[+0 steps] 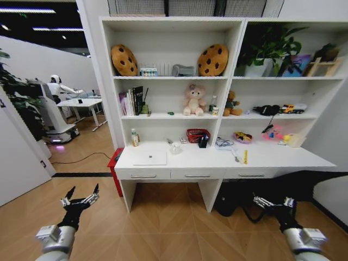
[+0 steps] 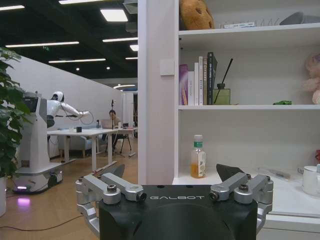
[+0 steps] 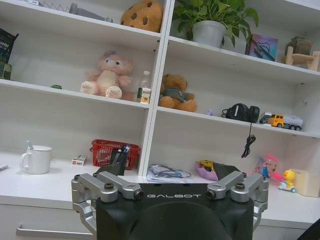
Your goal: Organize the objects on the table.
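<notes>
wood flooring runs from the robot up to a long white table (image 1: 272, 159) joined to a white shelving unit (image 1: 234, 81), well ahead of both arms.

the left gripper (image 1: 80, 200) hangs low at the near left over bare floor, its fingers spread wide in a v with nothing between them and touching nothing. the right gripper (image 1: 273, 203) hangs low at the near right, also over floor, fingers apart and empty; behind it lies a dark bag (image 1: 231, 202) under the table.

on the tabletop, from left to right: a small bottle (image 1: 134, 138) at the far left, a closed silver laptop (image 1: 150, 158) lying flat near the front edge, a white mug (image 1: 175, 147), a red basket (image 1: 196, 135) against the back with a dark pen holder (image 1: 203, 142) beside it, a tangle of cable (image 1: 223, 143), and a thin yellow item (image 1: 245, 156) lying towards the front edge. colourful small toys (image 1: 281, 136) sit at the far right.

bare tabletop lies around the laptop and along the front right. open floor separates both grippers from the table's drawers (image 1: 171, 175).
</notes>
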Controlling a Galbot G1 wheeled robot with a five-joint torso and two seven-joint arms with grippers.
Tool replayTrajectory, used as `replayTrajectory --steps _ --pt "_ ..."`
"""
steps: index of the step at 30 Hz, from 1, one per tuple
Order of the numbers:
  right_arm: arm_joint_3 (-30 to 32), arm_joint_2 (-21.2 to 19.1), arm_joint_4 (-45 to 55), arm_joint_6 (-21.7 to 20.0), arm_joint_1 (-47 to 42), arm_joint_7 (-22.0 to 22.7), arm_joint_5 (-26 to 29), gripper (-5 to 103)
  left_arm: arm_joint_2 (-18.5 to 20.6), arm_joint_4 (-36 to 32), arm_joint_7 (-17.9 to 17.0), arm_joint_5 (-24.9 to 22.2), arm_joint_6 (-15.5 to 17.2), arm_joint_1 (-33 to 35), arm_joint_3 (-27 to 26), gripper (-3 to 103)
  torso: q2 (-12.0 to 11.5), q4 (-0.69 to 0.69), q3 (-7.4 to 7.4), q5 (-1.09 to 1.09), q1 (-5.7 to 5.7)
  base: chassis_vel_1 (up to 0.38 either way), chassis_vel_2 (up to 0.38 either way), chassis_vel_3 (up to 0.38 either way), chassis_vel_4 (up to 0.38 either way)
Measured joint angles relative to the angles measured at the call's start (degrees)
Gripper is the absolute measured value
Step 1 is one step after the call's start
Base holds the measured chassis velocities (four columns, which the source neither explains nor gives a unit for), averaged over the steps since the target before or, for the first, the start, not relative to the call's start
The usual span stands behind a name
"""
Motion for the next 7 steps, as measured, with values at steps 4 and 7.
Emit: replayTrajectory --steps 4,7 --pt "0.0 0.0 0.0 0.0 0.0 0.0 0.0 100 0.0 0.0 0.0 0.0 0.0 0.0 0.0 100 0.0 0.00 0.00 0.00 -0.02 0.000 0.000 0.000 0.000" --pt "0.0 0.0 0.0 0.0 0.0 0.0 0.0 100 0.0 0.0 0.0 0.0 0.0 0.0 0.0 100 0.0 0.00 0.00 0.01 -0.01 0.000 0.000 0.000 0.000"
